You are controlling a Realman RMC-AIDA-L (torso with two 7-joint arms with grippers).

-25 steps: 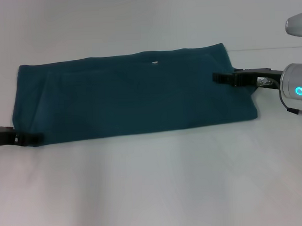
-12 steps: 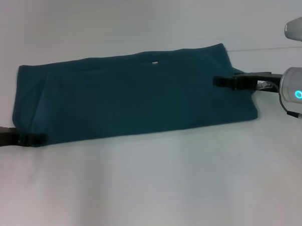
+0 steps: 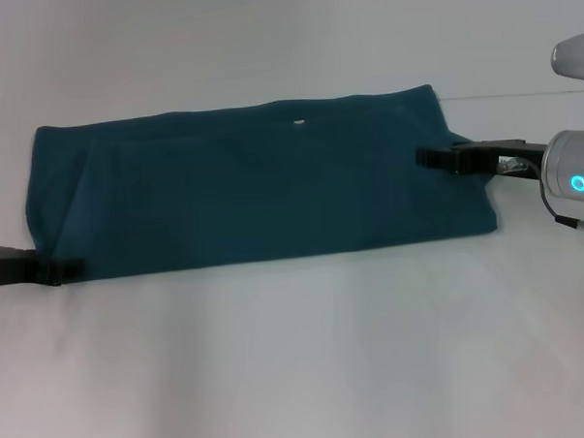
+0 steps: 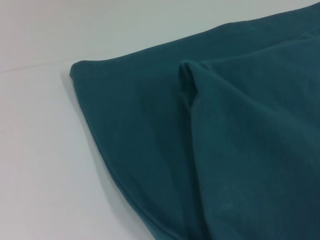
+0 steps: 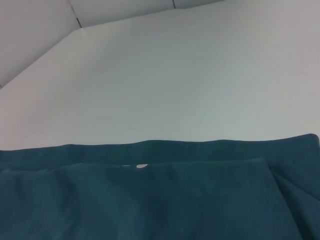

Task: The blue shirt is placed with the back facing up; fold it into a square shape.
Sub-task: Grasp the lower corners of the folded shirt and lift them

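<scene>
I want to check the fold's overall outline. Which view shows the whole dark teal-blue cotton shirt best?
The head view: the dark teal-blue cotton shirt lies there entire, a long folded band on the table. The left wrist view shows one rounded corner with a crease; the right wrist view only its far edge.

Plain white table (image 3: pixel 299 374), faint seam line at far right

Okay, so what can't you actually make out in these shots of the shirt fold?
- Left gripper, head view: too small at the blue shirt's near left corner to judge open or shut; arm cut by the frame edge.
- Right gripper, head view: same, dark against cloth.
- Both wrist views: own fingers not shown.
- Shirt's underside: hidden against the table.
</scene>
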